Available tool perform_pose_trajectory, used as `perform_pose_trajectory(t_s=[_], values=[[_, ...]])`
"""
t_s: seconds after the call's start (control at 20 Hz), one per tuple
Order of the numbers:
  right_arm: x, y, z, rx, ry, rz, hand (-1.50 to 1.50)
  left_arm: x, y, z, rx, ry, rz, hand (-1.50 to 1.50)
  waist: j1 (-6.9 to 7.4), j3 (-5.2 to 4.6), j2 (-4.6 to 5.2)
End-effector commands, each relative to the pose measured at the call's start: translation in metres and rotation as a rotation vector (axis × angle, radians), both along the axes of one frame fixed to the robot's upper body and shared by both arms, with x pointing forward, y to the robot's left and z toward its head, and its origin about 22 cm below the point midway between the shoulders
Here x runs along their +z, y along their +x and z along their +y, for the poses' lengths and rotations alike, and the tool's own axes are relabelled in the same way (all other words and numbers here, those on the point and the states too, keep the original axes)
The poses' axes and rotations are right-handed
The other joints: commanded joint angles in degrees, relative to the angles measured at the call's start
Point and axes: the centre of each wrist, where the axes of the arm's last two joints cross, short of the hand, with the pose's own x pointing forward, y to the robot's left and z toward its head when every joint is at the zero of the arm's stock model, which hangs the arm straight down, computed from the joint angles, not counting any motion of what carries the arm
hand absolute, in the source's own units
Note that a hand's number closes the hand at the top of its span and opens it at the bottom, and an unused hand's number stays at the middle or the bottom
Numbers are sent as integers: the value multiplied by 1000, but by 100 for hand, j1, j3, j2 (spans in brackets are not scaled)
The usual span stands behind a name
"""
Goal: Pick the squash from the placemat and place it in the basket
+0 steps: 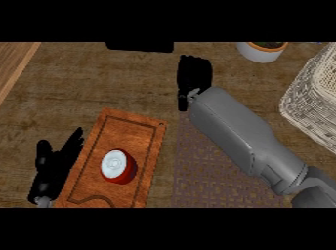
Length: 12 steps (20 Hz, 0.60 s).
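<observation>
So here's where we're at. Our black right hand (194, 80) is stretched out over the brown wooden counter (92, 83), just past the far edge of the dark woven grey-brown placemat (203, 178), with the grey forearm lying diagonally across that mat. We only see the back of the hand from above, so we honestly can't tell whether it's open, closed or wrapped around something.

The squash itself? We can't spot it anywhere. The part of the placemat that shows has nothing on it. Our guess is that it's tucked under the right hand or forearm, but that's only a guess, and we can't say which way its long axis runs.

The bit that matters for the next move: the pale woven wicker basket (322, 97) sits to the right of that hand, well apart from it, at the right edge of the view. So the right arm is clearly the nearer one, and the carry would be a sideways swing to the right and a bit towards us.

Our left hand (52, 168) is resting open, fingers up, at the lower left, beside a reddish-brown rectangular wooden board (124, 129) with a small round red-and-white object (117, 166) on it. A white pot (261, 51) stands at the far edge.
</observation>
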Motion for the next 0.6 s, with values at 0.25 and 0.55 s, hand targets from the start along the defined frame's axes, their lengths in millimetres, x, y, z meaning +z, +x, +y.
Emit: perform_pose_trajectory(t_s=[0.25,0.55], values=[[132,12,67,-57,-317,277,-150,-16,-11,2,47,-5,77,0,-110,-11,56],[156,18,75,-69,-391,493,-150,-13,-11,14,49,-5,81,0,-226,-12,4]])
